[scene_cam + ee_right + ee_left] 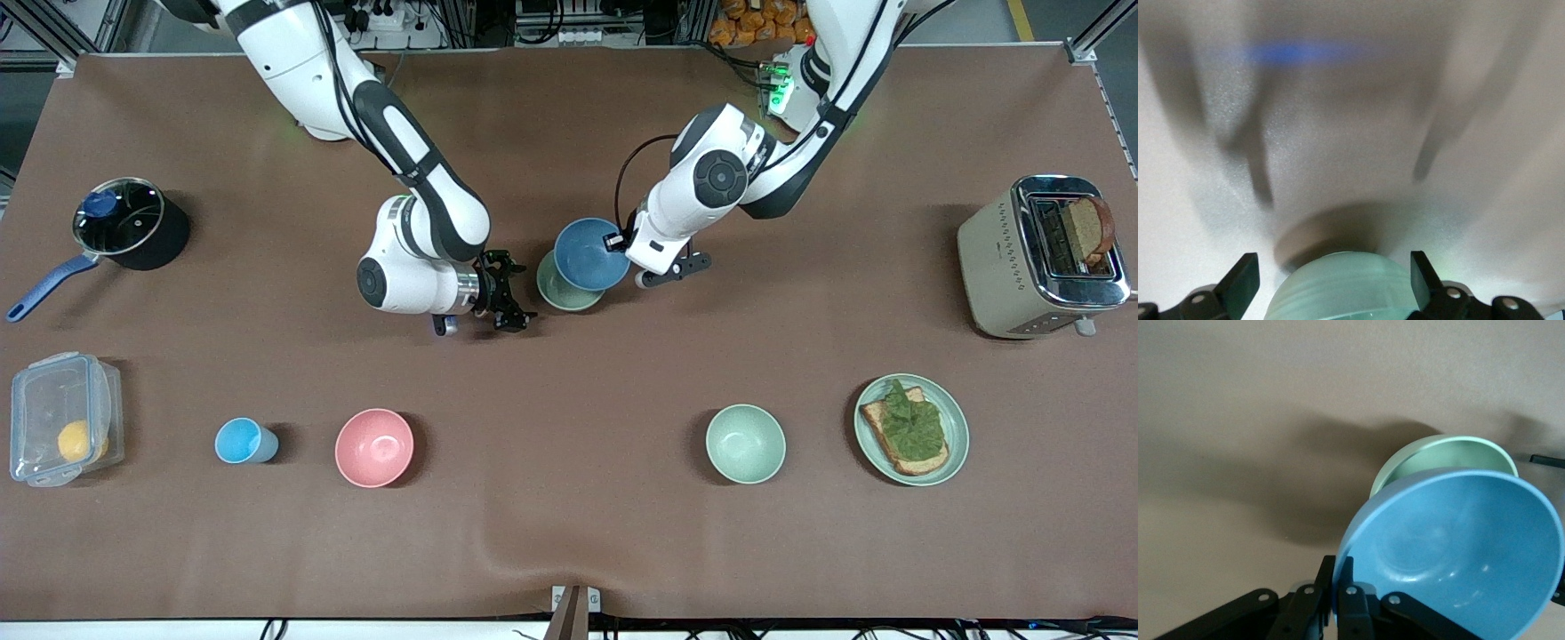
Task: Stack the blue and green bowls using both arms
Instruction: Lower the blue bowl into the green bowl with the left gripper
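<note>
My left gripper (615, 242) is shut on the rim of the blue bowl (589, 253) and holds it tilted, partly over the green bowl (556, 290). In the left wrist view the jaws pinch the blue bowl (1458, 547) at its rim, with my left gripper (1341, 581) low in the picture and the green bowl (1441, 453) just past it. The green bowl rests on the table near the middle. My right gripper (516, 295) stands open beside it, toward the right arm's end. In the right wrist view the green bowl's wall (1338, 287) shows between the spread fingers (1241, 280), untouched.
Nearer the front camera stand a light-blue cup (242, 441), a pink bowl (374, 447), a mint bowl (745, 443) and a green plate (958, 418) with toast. A toaster (1036, 262) is at the left arm's end. A pot (133, 227) and a plastic box (62, 431) are at the right arm's end.
</note>
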`<move>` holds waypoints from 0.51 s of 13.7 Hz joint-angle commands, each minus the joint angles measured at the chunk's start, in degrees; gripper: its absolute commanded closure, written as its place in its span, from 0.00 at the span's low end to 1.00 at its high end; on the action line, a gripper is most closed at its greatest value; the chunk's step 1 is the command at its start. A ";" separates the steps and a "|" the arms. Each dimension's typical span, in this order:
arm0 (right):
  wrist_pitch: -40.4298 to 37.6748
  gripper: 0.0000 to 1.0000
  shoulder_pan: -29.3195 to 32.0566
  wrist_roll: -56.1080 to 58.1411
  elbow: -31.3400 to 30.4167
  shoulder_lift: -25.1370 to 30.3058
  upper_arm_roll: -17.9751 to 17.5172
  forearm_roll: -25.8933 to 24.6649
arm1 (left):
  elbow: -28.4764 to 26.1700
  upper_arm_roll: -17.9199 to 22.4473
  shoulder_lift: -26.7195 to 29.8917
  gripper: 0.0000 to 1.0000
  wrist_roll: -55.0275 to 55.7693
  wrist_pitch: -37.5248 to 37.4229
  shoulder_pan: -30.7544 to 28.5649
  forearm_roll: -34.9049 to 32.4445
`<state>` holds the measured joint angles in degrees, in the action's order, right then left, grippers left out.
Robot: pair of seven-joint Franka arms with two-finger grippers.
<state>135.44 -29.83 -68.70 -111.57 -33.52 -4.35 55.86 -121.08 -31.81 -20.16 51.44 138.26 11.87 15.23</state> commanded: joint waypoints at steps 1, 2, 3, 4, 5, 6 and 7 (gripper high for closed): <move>0.09 0.00 0.47 1.03 -0.85 0.82 -0.48 1.01 | 1.03 -0.36 -1.46 1.00 -1.43 0.78 0.35 1.38; 0.09 0.00 0.39 1.03 -0.85 0.82 -0.48 0.92 | 1.11 -0.27 -1.63 1.00 -1.43 0.78 0.35 1.21; 0.09 0.00 0.47 1.03 -0.85 0.82 -0.48 0.83 | 1.37 -0.27 -1.98 1.00 -1.43 0.87 0.17 1.21; 0.09 0.00 0.39 1.03 -0.85 0.73 -0.48 0.83 | 1.81 -0.36 -2.16 1.00 -1.25 0.95 0.09 1.21; 0.09 0.00 0.38 1.03 -0.85 0.82 -0.48 0.83 | 2.16 -0.27 -2.42 1.00 -1.08 1.39 0.17 1.47; 0.09 0.00 0.47 1.03 -0.85 0.82 -0.48 0.74 | 2.25 -0.27 -2.95 1.00 -0.81 2.26 0.00 1.47; 0.00 0.00 0.47 1.03 -0.93 0.82 -0.48 0.74 | 2.26 -0.27 -2.95 1.00 -0.64 2.36 -0.26 1.47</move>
<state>135.44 -29.83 -68.48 -111.59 -33.52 -4.38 55.86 -119.71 -31.85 -22.33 51.44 139.80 12.01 15.23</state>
